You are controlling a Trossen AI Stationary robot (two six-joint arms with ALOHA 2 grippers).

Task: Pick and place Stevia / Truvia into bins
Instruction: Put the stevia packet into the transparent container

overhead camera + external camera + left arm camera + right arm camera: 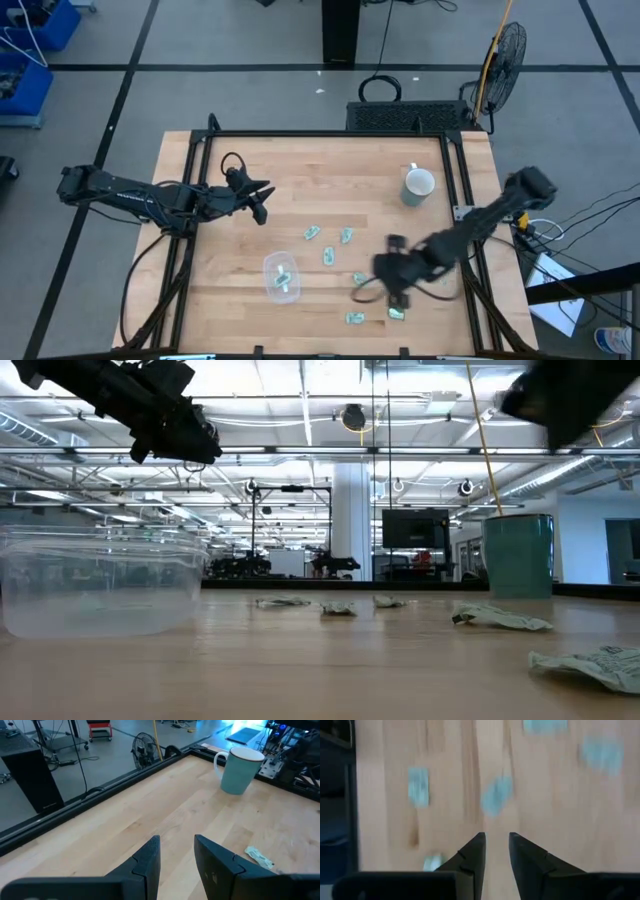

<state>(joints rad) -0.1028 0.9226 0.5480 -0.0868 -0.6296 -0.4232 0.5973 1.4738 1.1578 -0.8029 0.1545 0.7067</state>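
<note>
Several small pale green and white Stevia packets (328,256) lie flat on the wooden table, right of the clear plastic bin (281,275); one packet (283,281) lies inside the bin. In the low view the bin (100,585) stands at left, with packets (500,619) strewn to its right. My right gripper (392,275) hovers open over the packets near the table's near right part; its wrist view (497,842) shows blurred packets (496,795) below it and nothing between the fingers. My left gripper (262,210) waits open above the table's left middle (177,847).
A teal mug (418,185) stands near the far right corner, seen also in the left wrist view as the mug (240,770). A black frame rail (462,190) runs along the table's edges. Bare wood (330,175) lies across the far middle.
</note>
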